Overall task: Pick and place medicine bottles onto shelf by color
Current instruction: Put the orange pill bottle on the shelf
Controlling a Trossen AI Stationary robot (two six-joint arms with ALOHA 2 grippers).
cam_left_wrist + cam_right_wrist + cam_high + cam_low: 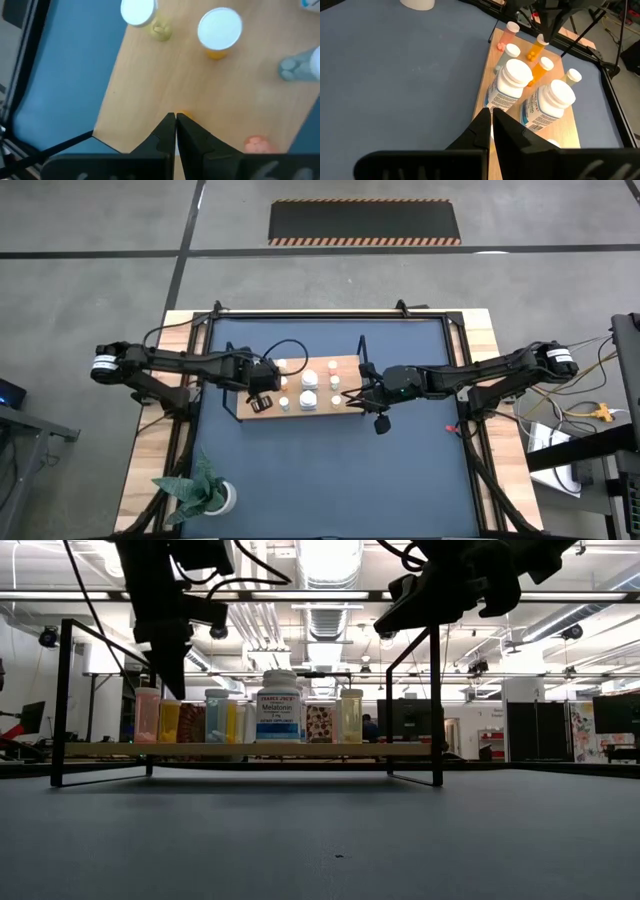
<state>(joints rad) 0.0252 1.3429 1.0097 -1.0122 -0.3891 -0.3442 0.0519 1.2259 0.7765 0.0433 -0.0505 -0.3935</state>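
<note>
The wooden shelf [345,370] stands mid-table on black frame ends. Several small bottles stand on it: pink [147,716], orange [536,51], yellow [572,76] and others, plus two larger white bottles [512,82] [547,102]. My left gripper [262,404] [176,117] is shut and points down over the shelf's left end, right above the orange bottle. My right gripper [358,398] [490,117] is shut and hangs raised over the shelf's right end, to the right of the large white bottles, touching nothing. My left gripper comes from above, fingertips [543,36] pointing down at the top of the orange bottle [538,46], which stands upright on the shelf. The fingers hide the meeting place in the wrist view, and I cannot tell whether they touch it.
The shelf's black frame ends [62,700] [437,705] rise above the board at both sides. A white pot with a green plant [205,495] sits at the table's near left corner. Bare blue tabletop [330,470] lies on the near side of the shelf.
</note>
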